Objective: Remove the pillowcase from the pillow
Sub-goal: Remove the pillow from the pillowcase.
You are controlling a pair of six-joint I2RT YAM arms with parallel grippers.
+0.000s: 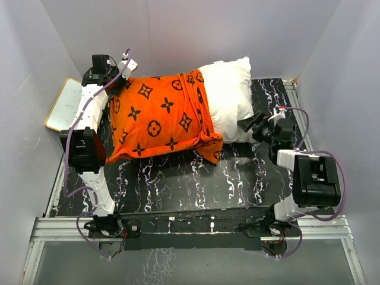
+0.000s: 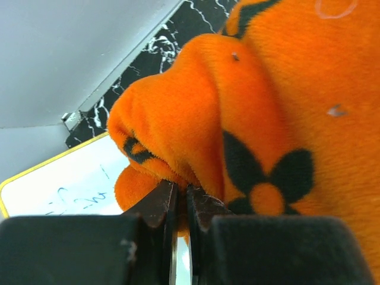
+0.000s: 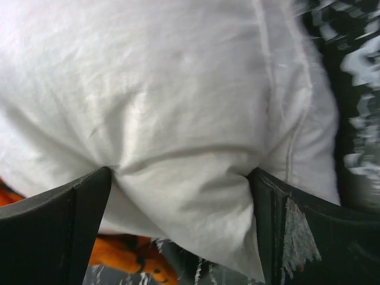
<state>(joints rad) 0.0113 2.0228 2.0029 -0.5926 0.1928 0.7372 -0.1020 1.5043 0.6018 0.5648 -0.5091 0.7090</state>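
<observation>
Pillowcase [image 1: 160, 116] lies mid-surface on black marbled surface [image 1: 178, 178], covering most of pillow [image 1: 228, 98]; the white end sticks out on the right, w/ orange hem bunched across it. L pincer [image 2: 181, 196] sits at far-left corner of the case, fingers nearly pressed together, pinching a fold of orange plush. R pincer [image 3: 181, 178] is at pillow's bare near-right edge, open around a wad of white fabric bulging betw. its fingers. White board [image 1: 68, 104] sits at the left edge, partly under L arm.
</observation>
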